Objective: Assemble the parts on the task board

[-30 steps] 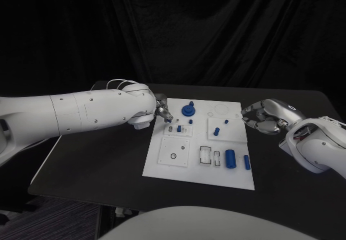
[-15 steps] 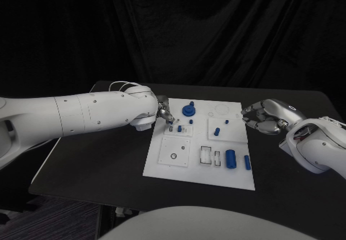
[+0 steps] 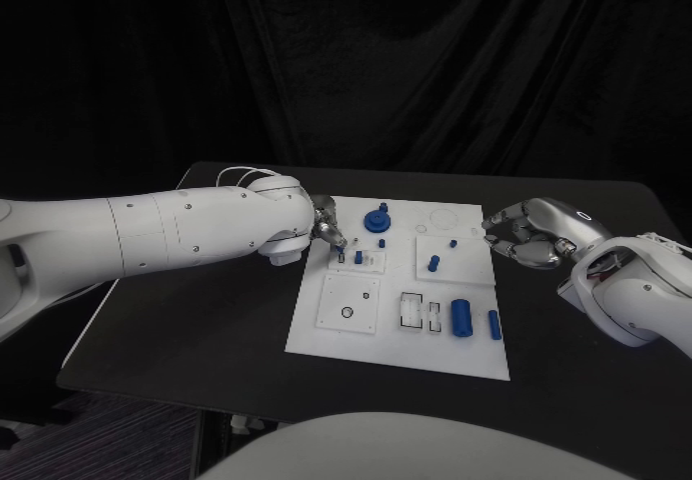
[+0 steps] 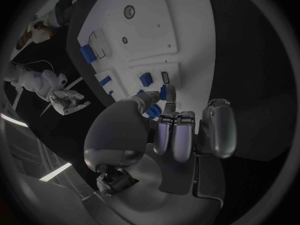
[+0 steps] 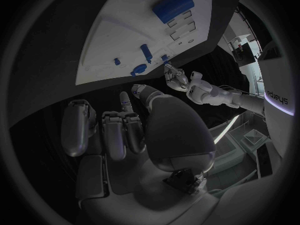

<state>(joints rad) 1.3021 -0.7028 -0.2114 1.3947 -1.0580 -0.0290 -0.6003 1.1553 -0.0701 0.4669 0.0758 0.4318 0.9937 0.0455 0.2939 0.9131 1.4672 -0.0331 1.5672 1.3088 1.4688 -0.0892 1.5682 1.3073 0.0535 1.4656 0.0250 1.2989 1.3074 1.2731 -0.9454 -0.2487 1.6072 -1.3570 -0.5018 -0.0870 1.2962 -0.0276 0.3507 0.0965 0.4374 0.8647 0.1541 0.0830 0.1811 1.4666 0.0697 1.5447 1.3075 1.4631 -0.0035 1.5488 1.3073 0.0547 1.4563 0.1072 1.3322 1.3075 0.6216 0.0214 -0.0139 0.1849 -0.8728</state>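
Silver hands: two; white task board [image 3: 375, 345]: one.

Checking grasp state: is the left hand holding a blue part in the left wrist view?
Yes, the left hand pinches a small blue part over the task board.
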